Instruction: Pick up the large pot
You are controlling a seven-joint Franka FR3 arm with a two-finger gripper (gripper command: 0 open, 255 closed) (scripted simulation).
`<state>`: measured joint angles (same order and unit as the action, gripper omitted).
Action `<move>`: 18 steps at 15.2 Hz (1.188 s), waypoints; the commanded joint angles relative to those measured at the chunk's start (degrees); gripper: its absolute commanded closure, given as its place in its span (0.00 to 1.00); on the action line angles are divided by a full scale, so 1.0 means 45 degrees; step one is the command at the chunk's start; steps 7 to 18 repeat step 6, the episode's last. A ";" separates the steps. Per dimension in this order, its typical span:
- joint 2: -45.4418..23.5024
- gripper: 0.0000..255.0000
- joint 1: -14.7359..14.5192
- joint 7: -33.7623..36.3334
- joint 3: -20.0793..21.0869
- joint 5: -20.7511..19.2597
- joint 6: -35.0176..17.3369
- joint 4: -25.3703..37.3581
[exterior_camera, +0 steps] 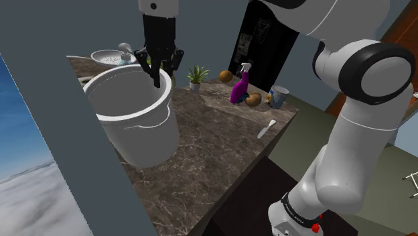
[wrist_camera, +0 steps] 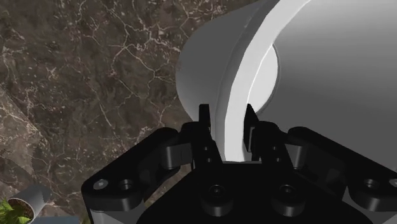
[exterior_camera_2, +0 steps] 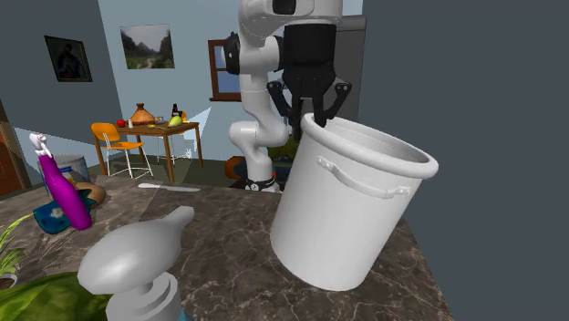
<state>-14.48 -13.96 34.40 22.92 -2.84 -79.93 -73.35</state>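
At upper left of the shoulder view, black two-finger claw (exterior_camera: 155,74) (wrist_camera: 227,118) clenched on rim of large white handled pot (exterior_camera: 141,127) (exterior_camera_2: 337,219). Pot tilted, frame left, over dark marble counter (exterior_camera: 214,147). Purple spray bottle (exterior_camera: 239,87) farther right.

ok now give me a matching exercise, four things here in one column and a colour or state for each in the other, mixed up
Things:
1. large pot
2. spray bottle
3. gripper
4. potted plant

Descriptions:
a. purple body
b. black, one finger on each side of a rim
c. green leaves
d. white, tilted

Pairs: 1-d, 2-a, 3-b, 4-c
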 commanded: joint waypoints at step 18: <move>-0.0455 1.00 -0.0213 0.0114 0.0041 -0.0183 0.1156 0.1650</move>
